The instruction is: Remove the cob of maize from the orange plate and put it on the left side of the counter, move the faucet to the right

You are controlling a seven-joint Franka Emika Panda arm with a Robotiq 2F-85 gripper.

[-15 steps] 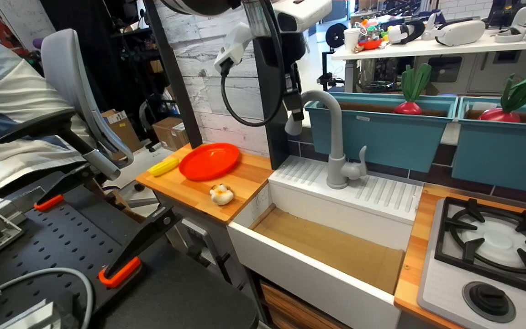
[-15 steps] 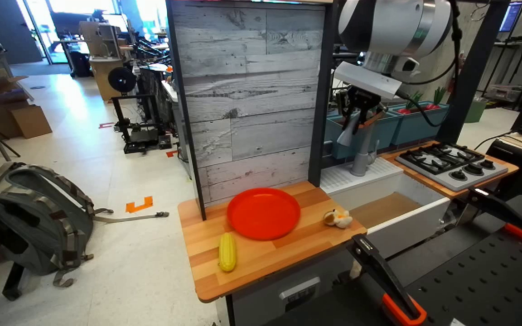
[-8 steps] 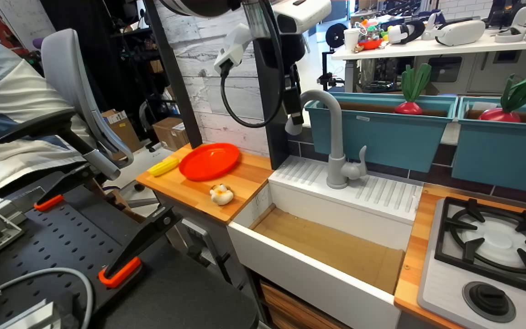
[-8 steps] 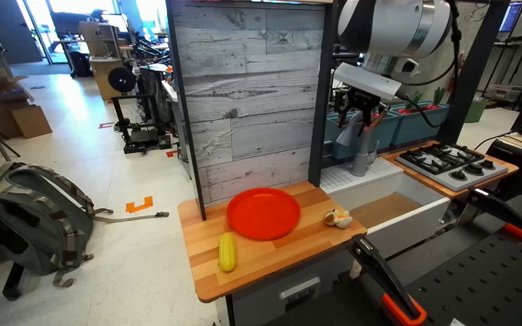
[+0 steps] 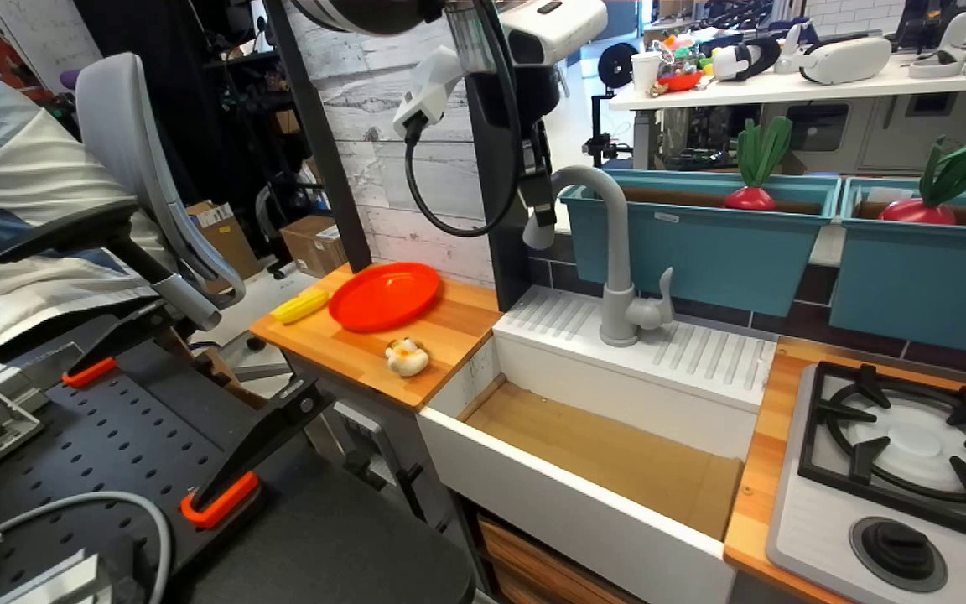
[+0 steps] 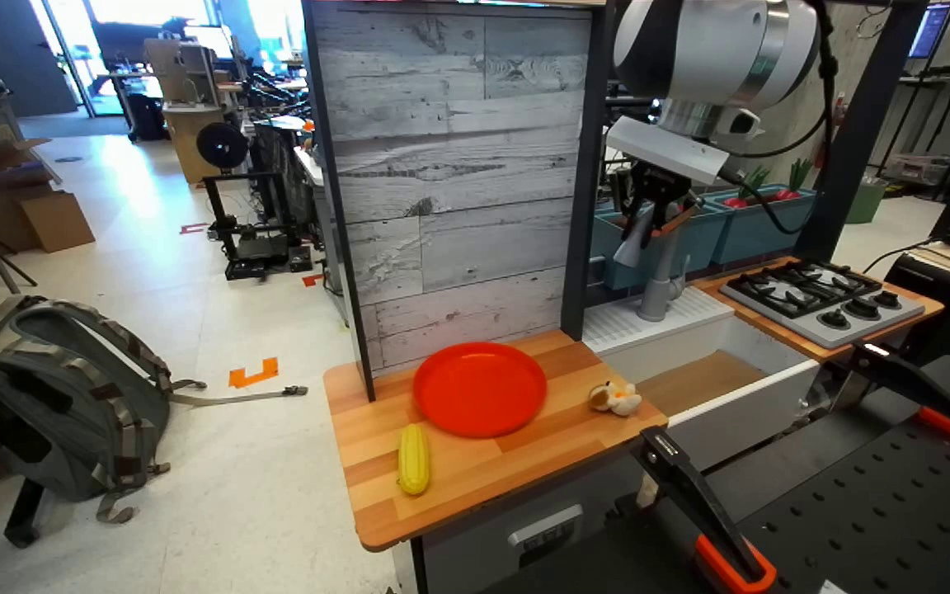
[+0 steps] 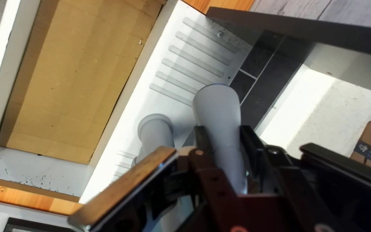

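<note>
The yellow cob of maize [image 6: 413, 459] lies on the wooden counter [image 6: 516, 466], beside the orange plate [image 6: 479, 389] and apart from it; it also shows in an exterior view [image 5: 300, 306]. The plate is bare. The grey faucet [image 5: 617, 243] stands upright behind the sink, its arched spout pointing toward the dark post side. My gripper [image 7: 222, 130] is at the spout's end part. In the wrist view its two black fingers lie against both sides of the faucet spout [image 7: 217, 106]. The gripper is also at the spout in an exterior view [image 6: 648, 233].
A pale beige lump [image 5: 407, 358] lies on the counter near the sink [image 5: 584, 537]. A dark post [image 5: 506, 235] and a wood-panel wall [image 6: 458, 173] stand close to the gripper. Teal planters [image 5: 701, 243] are behind the faucet. A stove [image 5: 894, 453] is on the sink's far side.
The fingers stood wider apart about half a second ago and are now closed in on the spout again. The arm has barely moved. The faucet, cob and plate look unmoved.
</note>
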